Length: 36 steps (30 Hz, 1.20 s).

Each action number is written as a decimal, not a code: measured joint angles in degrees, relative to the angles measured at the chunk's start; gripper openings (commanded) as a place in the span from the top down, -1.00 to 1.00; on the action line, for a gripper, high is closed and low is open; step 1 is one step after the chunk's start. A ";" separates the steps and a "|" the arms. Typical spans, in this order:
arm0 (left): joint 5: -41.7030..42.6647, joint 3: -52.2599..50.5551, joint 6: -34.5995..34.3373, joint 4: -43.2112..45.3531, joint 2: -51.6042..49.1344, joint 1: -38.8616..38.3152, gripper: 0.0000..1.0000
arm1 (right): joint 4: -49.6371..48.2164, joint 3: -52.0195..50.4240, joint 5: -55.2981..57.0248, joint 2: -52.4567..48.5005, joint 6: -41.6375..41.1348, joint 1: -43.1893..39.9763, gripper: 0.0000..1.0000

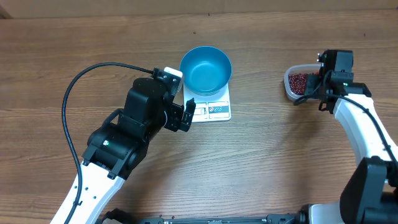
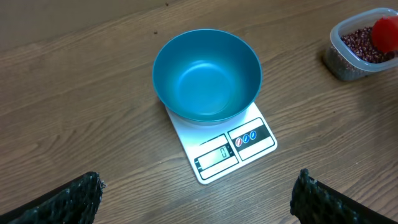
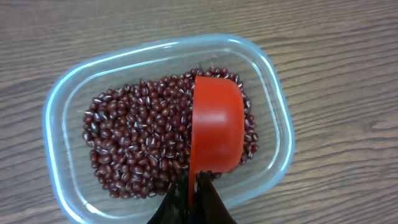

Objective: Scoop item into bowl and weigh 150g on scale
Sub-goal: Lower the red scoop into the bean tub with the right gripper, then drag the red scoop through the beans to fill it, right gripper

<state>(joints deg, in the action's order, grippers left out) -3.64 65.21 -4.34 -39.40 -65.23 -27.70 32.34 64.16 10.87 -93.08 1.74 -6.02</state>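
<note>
The empty blue bowl (image 1: 206,68) (image 2: 207,76) stands on the white scale (image 1: 217,112) (image 2: 231,149) at mid table. My left gripper (image 1: 188,115) (image 2: 196,188) hovers just left of the scale, wide open, with nothing between its fingers. To the right, a clear plastic tub (image 1: 290,86) (image 3: 57,115) holds the dark red-brown beans (image 1: 300,80) (image 3: 134,146). My right gripper (image 1: 317,86) (image 3: 196,194) is over the tub, shut on the handle of a red scoop (image 3: 215,127) (image 2: 385,32). The scoop lies on its side on the beans at the tub's right side.
A black cable (image 1: 74,87) loops over the table left of the left arm. The wooden tabletop (image 1: 267,162) lies bare between the scale and the tub.
</note>
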 measured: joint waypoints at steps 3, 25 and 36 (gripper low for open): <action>0.00 0.00 0.00 0.00 -0.02 0.00 -0.99 | -0.63 0.00 0.07 -1.53 0.02 0.02 0.93; 0.00 0.00 0.00 -0.02 -0.02 0.00 -0.99 | 1.46 0.00 -4.96 -1.70 0.02 0.00 0.93; 0.00 0.00 0.00 -0.02 -0.02 0.00 -0.99 | 2.89 0.00 -9.07 -2.01 1.01 -0.13 0.93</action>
<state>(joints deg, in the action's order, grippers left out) -3.64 65.21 -4.34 -39.42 -65.25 -27.70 35.22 64.16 1.80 -95.09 2.74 -6.15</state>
